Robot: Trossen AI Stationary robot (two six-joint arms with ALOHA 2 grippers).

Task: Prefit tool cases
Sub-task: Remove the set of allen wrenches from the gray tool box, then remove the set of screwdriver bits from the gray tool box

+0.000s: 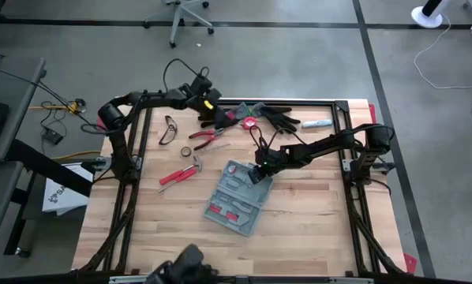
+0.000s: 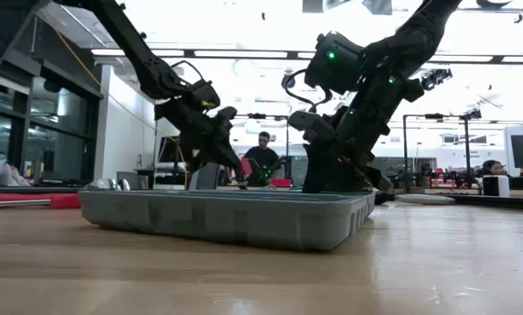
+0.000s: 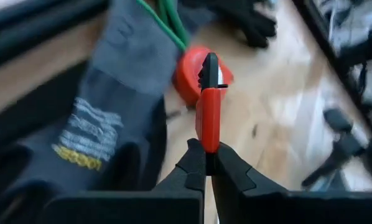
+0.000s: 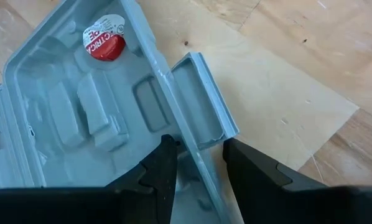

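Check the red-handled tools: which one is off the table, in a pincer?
The small red-handled tool clamped in the left pincer, over the gloves. The pliers and the red-handled hammer lie loose on the table.

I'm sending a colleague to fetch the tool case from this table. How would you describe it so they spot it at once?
On the wooden table, look near the middle, just in front of the right gripper, whose fingers straddle its edge. The tool case lies open there: a flat grey-blue plastic tray with moulded pockets and small red items inside. It is the only box; the things around it are loose tools and black gloves.
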